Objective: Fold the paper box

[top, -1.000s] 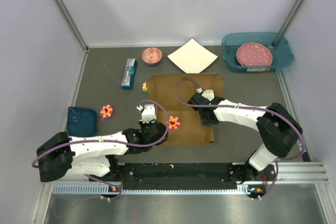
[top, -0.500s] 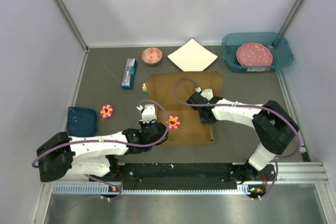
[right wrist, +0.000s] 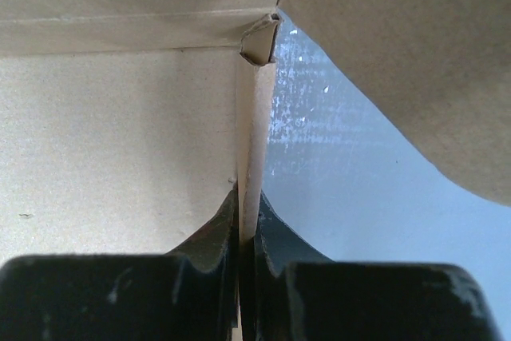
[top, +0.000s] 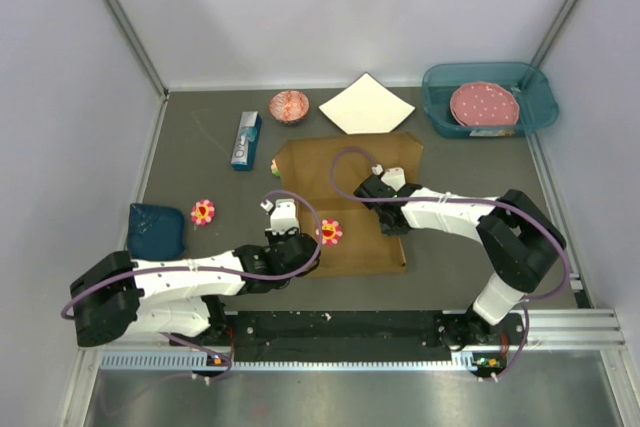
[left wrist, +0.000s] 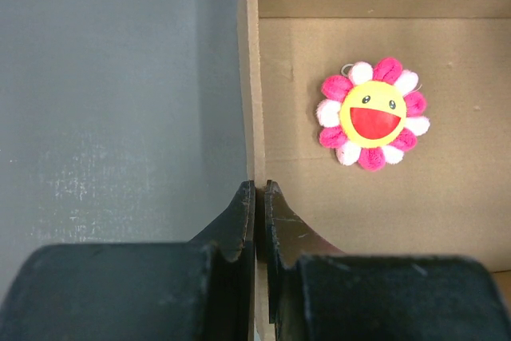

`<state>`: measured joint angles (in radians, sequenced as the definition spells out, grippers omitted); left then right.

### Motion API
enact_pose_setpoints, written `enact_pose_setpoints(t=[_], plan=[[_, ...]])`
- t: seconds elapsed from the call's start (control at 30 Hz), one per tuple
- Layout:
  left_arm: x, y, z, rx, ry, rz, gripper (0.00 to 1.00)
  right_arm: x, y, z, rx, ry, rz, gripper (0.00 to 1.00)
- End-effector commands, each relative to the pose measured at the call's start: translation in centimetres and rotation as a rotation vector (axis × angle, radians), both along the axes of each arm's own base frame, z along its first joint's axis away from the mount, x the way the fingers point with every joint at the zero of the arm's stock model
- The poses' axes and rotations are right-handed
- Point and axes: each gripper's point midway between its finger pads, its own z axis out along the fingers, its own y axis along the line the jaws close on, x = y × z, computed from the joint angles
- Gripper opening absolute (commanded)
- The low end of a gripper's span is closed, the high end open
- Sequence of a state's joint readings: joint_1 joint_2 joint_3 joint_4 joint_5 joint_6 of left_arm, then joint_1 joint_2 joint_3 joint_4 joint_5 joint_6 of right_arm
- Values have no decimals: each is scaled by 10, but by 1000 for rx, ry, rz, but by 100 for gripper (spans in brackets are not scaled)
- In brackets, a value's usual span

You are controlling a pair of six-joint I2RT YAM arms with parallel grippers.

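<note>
Shifted slightly left, right gripper [right wrist: 247, 197] — like left gripper [left wrist: 257, 189] — pinches a paper box [top: 310, 172] wall.

The paper box [top: 312, 162] is matt brown cardboard, faintly fibrous. On it lies a plush flower [left wrist: 371, 113] — fuzzy cloth. Around the box the table [left wrist: 96, 117] looks matt grey, finely grained; behind the box, a teal bin [top: 436, 109] — glossy translucent plastic.
</note>
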<state>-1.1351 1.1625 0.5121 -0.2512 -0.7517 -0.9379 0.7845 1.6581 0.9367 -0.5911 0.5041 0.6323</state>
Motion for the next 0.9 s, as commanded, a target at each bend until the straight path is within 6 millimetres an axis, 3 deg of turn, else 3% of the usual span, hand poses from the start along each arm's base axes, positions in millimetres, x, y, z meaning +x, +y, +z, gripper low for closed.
enact_pose_setpoints(t=[0.0, 0.03, 0.17, 0.33, 0.6, 0.87], plan=[[8, -15, 13, -66, -45, -5, 0, -15, -17, -27, -54, 72, -11, 0], [8, -16, 13, -68, -45, -8, 0, -14, -15, -24, -44, 68, -12, 0], [7, -14, 13, -70, -47, -6, 0, -7, -8, -9, -7, 39, -11, 28], [6, -13, 13, -74, -46, -3, 0, 5, -3, 11, 16, -8, -19, 44], [6, -13, 13, -72, -43, -4, 0, 18, 1, 37, 62, -70, -35, 47], [7, -13, 13, -71, -44, -6, 0, 27, 0, 45, 128, -83, -64, 47]])
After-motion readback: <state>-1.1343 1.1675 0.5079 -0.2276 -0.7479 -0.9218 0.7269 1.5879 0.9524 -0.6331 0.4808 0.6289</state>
